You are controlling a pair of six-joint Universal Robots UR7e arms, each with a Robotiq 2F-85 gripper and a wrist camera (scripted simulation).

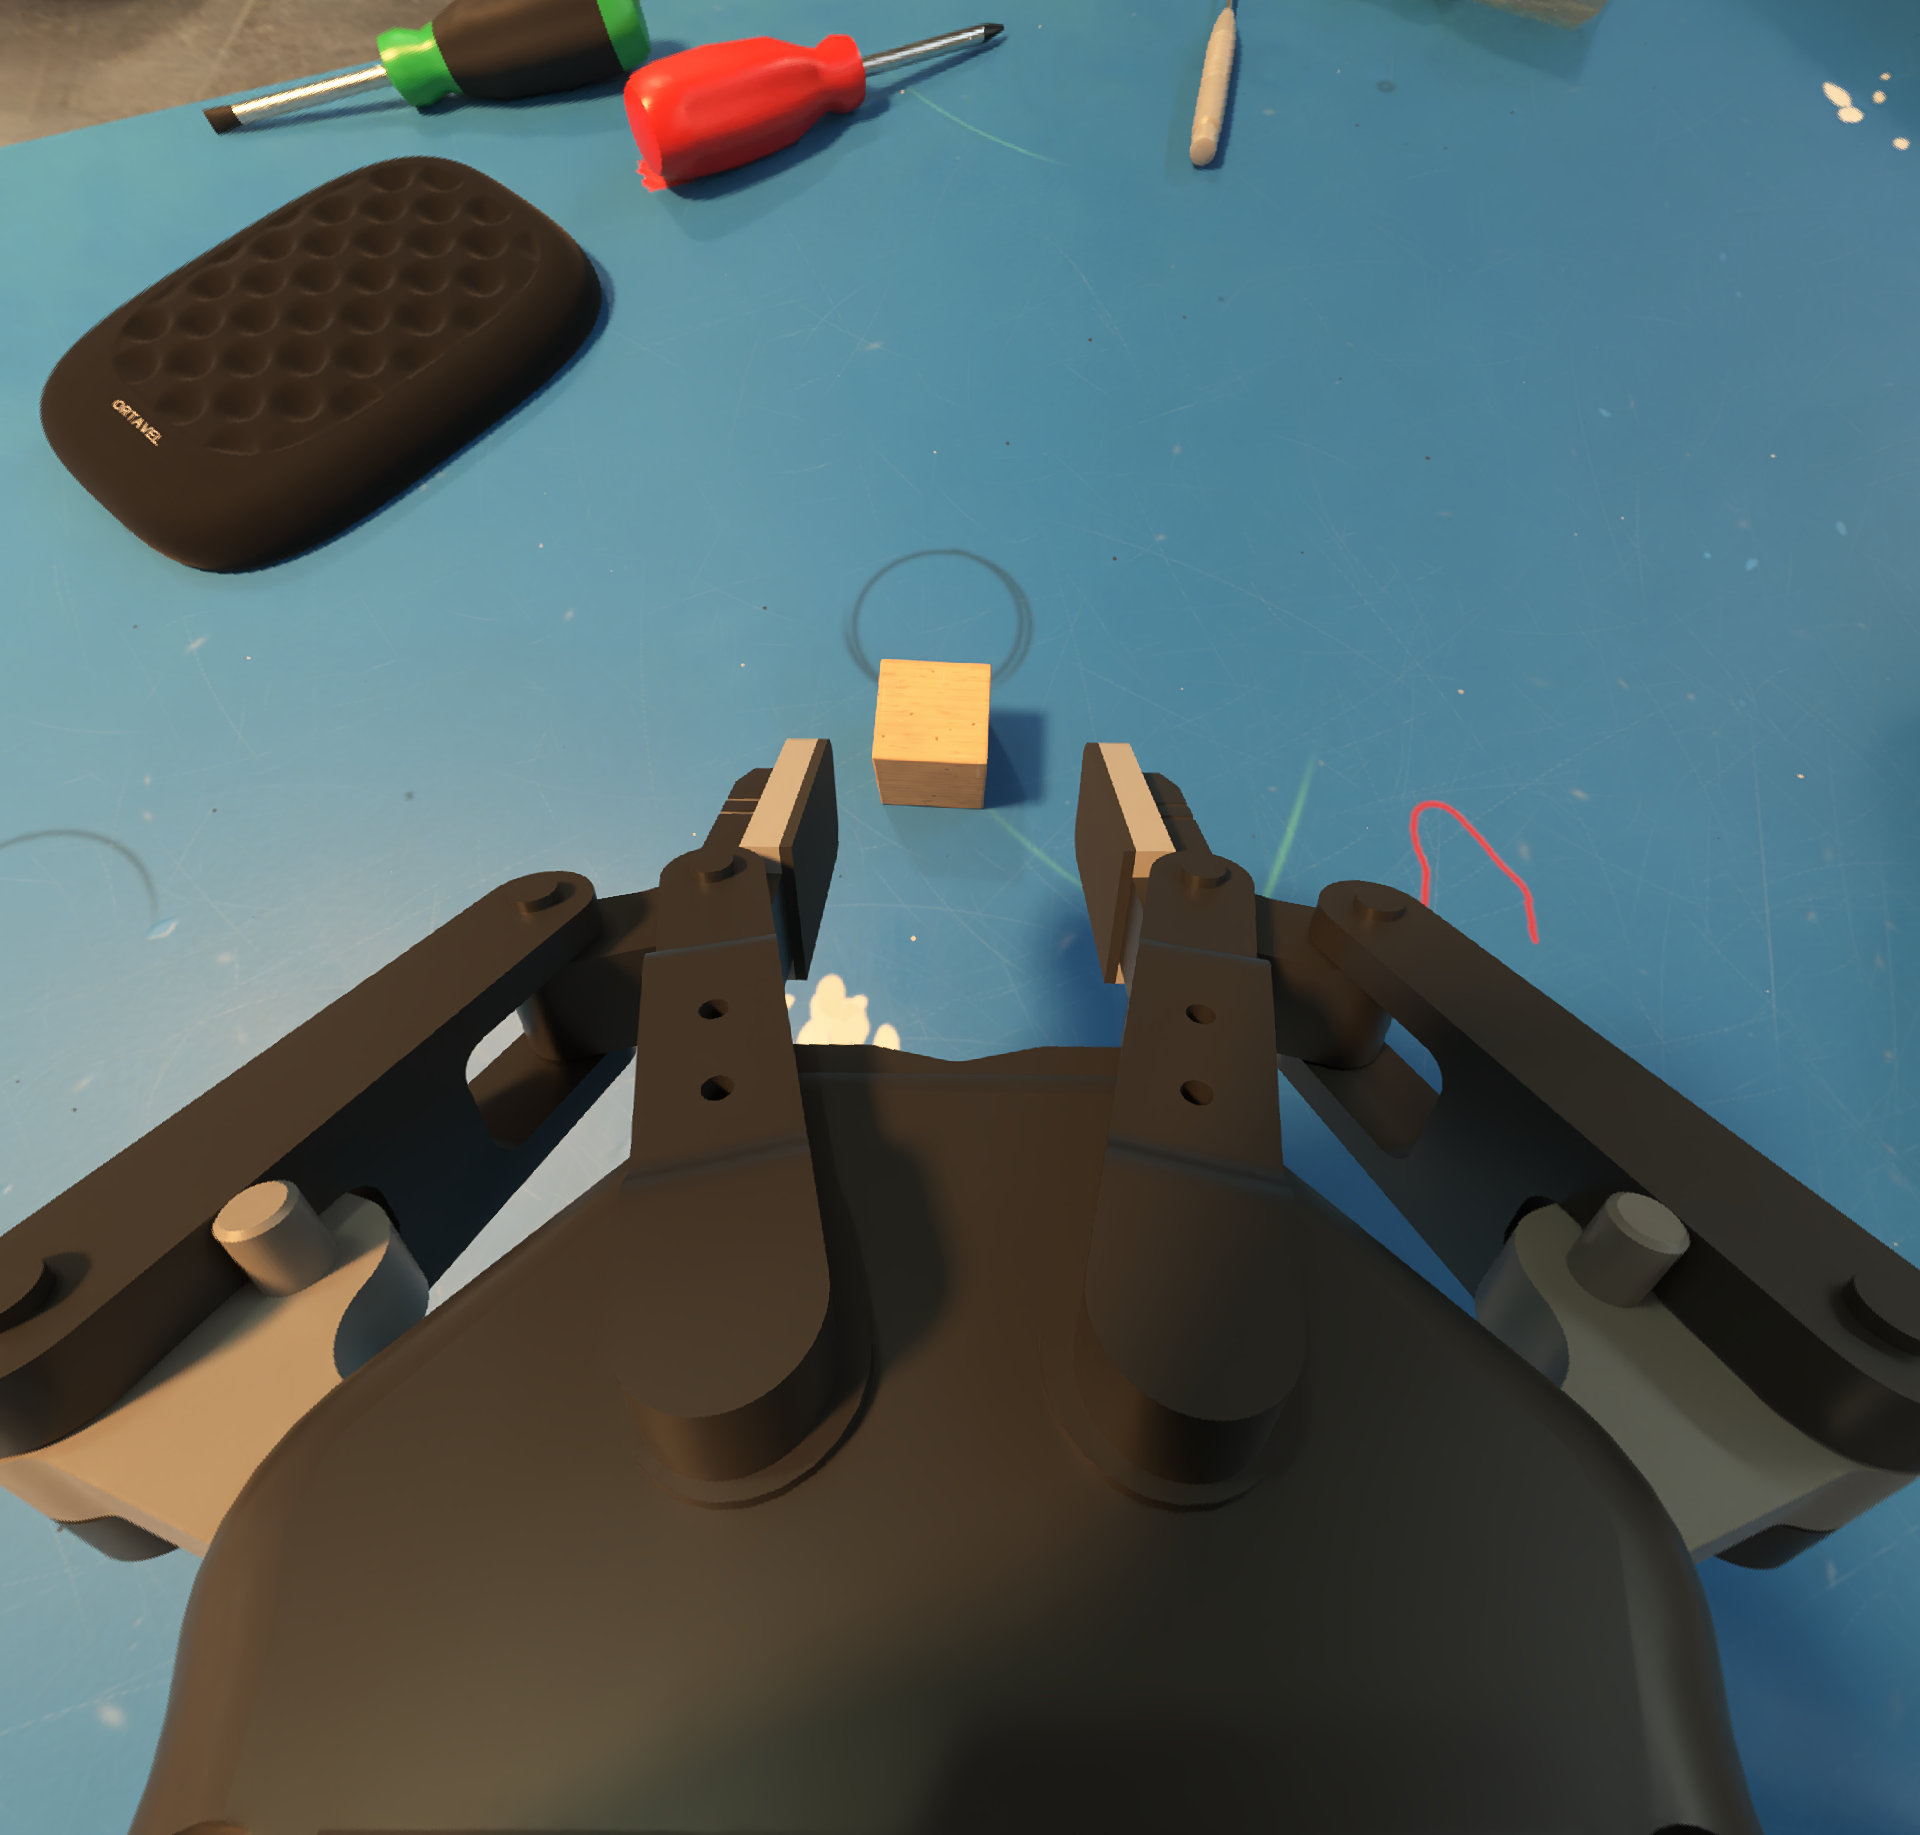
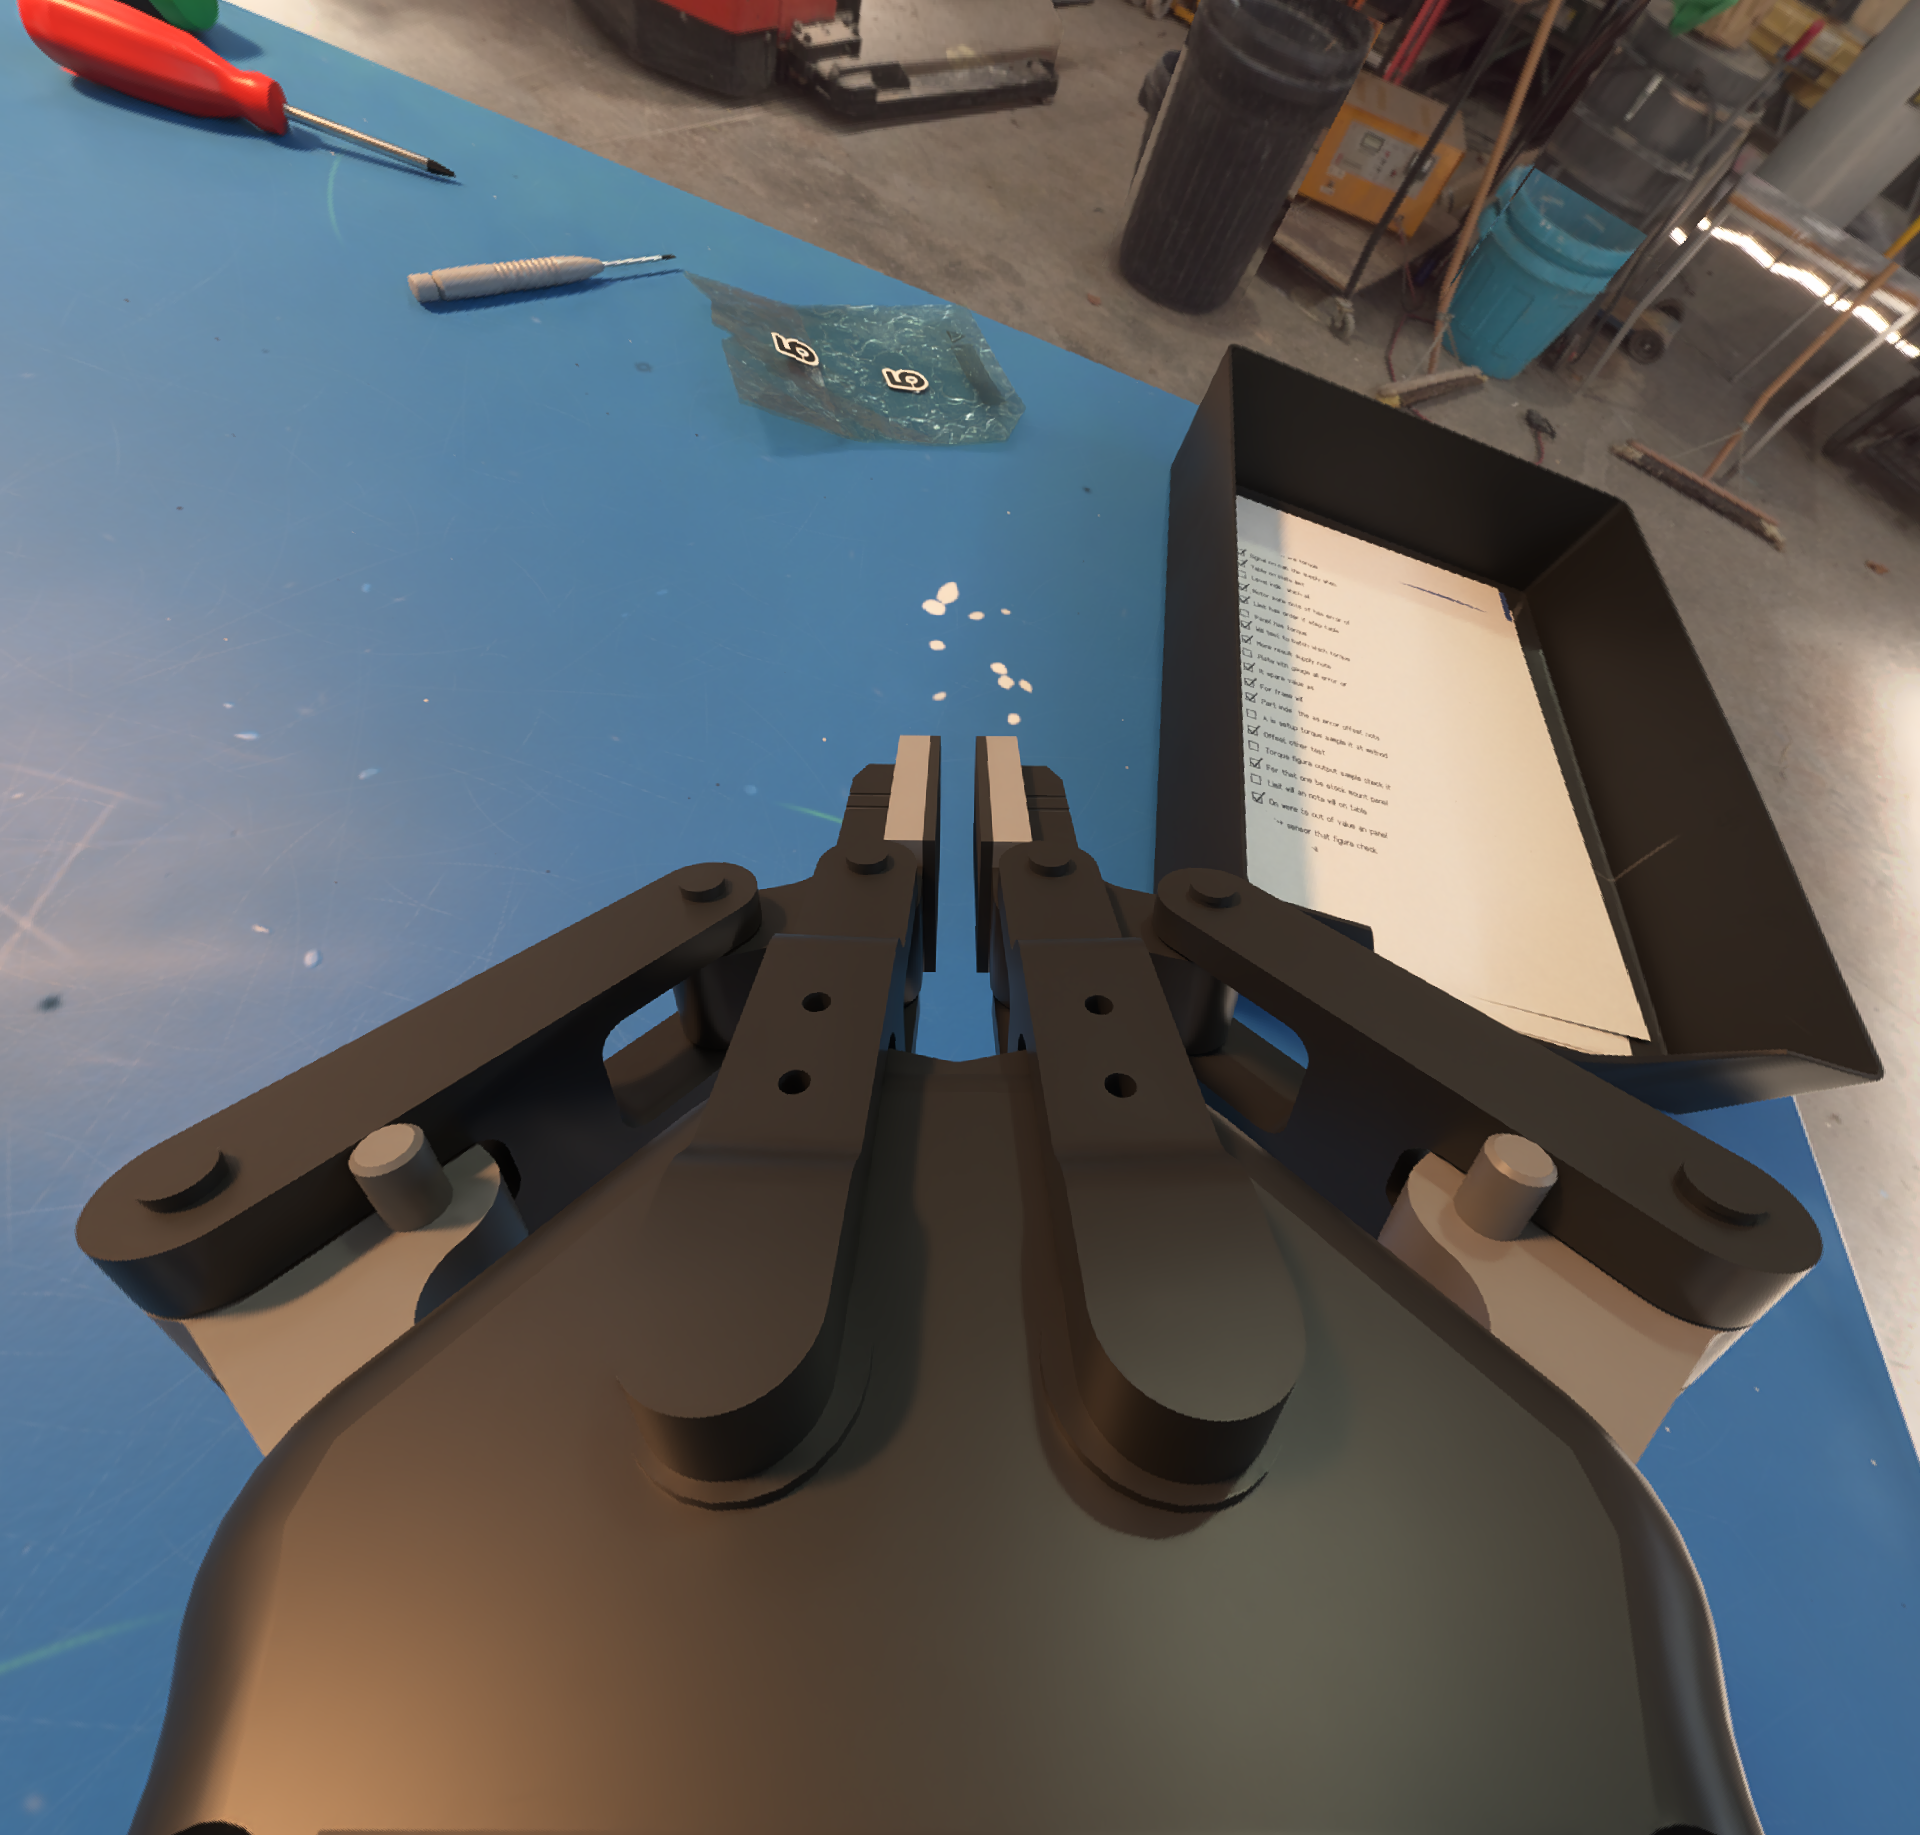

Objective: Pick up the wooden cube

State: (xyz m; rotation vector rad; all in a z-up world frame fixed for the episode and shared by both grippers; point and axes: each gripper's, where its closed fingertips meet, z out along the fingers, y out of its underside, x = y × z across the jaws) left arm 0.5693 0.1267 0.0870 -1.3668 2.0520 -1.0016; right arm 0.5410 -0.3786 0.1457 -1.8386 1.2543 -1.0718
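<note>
A small light wooden cube sits on the blue table in the left wrist view. My left gripper is open, its two fingertips on either side of the cube's near face, just short of it and not touching. The cube does not show in the right wrist view. My right gripper is shut and empty, hovering over bare blue table beside a black tray.
A black padded wrist rest lies far left. A green-black screwdriver, a red screwdriver and a small grey tool lie at the back. A clear plastic bag and a black tray holding paper lie near the right table edge.
</note>
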